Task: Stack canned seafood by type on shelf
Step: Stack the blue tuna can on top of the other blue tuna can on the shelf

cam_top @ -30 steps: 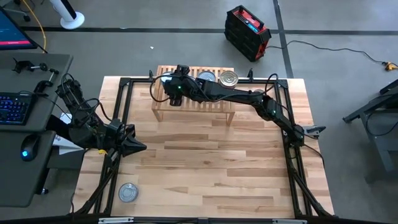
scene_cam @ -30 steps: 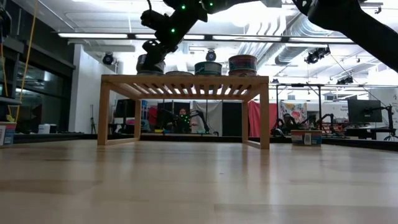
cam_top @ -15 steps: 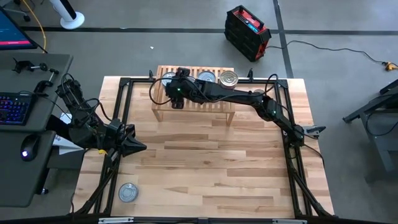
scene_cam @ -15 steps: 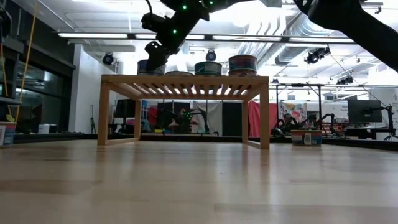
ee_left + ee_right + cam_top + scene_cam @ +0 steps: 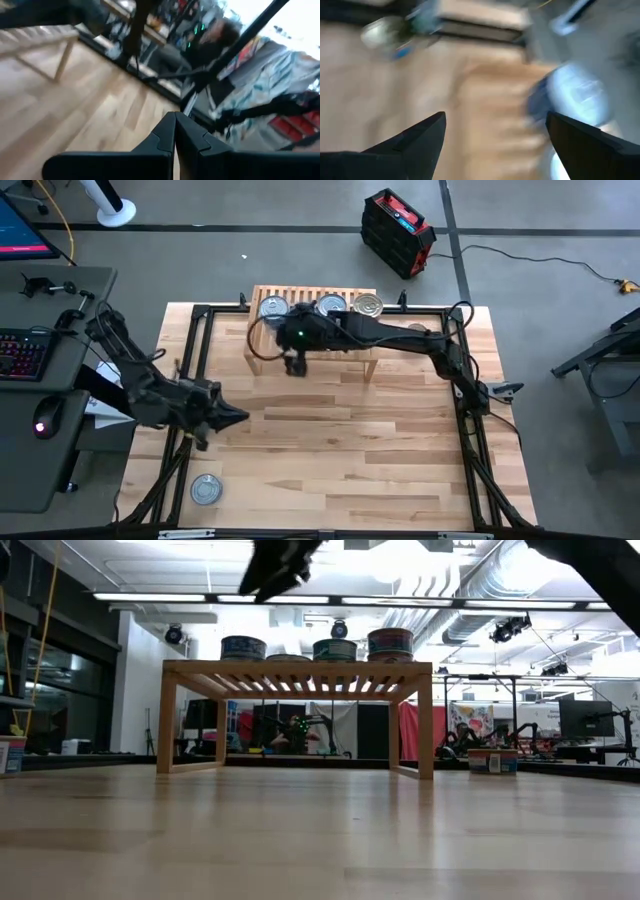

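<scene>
The shelf (image 5: 310,330) stands at the table's far edge, and tins of canned seafood sit on its slatted top. Two have silvery-blue lids (image 5: 272,307) (image 5: 332,305) and one a gold lid (image 5: 369,306). The low view shows them in a row, from the left tin (image 5: 243,647) to the taller right one (image 5: 390,643). Another silvery-blue tin (image 5: 206,489) lies on the table near the front left. My right gripper (image 5: 293,364) hangs open in front of the shelf, above the table, with nothing in it. My left gripper (image 5: 240,416) is shut at the left, above the table.
A black frame (image 5: 200,320) runs round the tabletop. Bare planks (image 5: 340,450) stretch between the shelf and the near edge. A desk with a keyboard (image 5: 25,350) stands off the table's left side. Under the shelf (image 5: 300,720) the low view looks through into the room.
My right gripper has drawn back from the left tin on the shelf, toward the table's near edge and upward, tipping less steeply. The tin stays on the shelf. My left gripper has moved a little toward the table's right and dipped, still shut.
</scene>
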Robot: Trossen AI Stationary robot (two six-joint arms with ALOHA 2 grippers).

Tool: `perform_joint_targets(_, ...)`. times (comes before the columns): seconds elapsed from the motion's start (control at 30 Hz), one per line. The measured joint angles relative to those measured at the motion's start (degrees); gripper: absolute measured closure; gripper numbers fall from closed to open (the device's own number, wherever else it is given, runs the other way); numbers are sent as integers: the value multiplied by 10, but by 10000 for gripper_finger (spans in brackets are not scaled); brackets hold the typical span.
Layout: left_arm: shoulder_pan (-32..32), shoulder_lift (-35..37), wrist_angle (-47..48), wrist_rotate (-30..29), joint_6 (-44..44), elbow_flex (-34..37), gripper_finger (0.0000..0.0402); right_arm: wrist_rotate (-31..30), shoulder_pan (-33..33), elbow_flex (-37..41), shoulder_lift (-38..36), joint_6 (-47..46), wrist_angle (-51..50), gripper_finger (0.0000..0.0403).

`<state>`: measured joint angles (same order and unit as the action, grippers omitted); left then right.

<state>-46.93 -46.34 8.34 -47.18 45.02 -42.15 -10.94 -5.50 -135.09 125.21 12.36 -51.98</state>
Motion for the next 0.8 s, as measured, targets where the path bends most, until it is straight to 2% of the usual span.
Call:
perform_joint_targets(0.1, 39, -42, 8, 87, 34, 0, 401, 117, 4, 7, -5, -22, -103, 68)
perform_joint_targets(0.23, 101, -114, 15, 280, 83, 0, 401, 266, 15, 59, -5, -16, -212, 68)
perform_joint_targets(0.37, 123, -193, 59, 515, 158, 0, 401, 349, 41, 166, -22, -20, -234, 68)
perform_joint_targets(0.43, 104, -223, 89, 587, 208, 0, 401, 370, 59, 246, -51, -36, -198, 68)
perform_joint_targets(0.53, 50, -254, 100, 611, 279, 1, 401, 380, 92, 391, -127, -91, -106, 68)
perform_joint_targets(0.63, 1, -273, 99, 611, 368, -4, 401, 374, 127, 548, -221, -197, 12, 68)
perform_joint_targets(0.8, -56, -319, 183, 605, 465, -41, 401, 283, 200, 774, -389, -445, 234, 68)
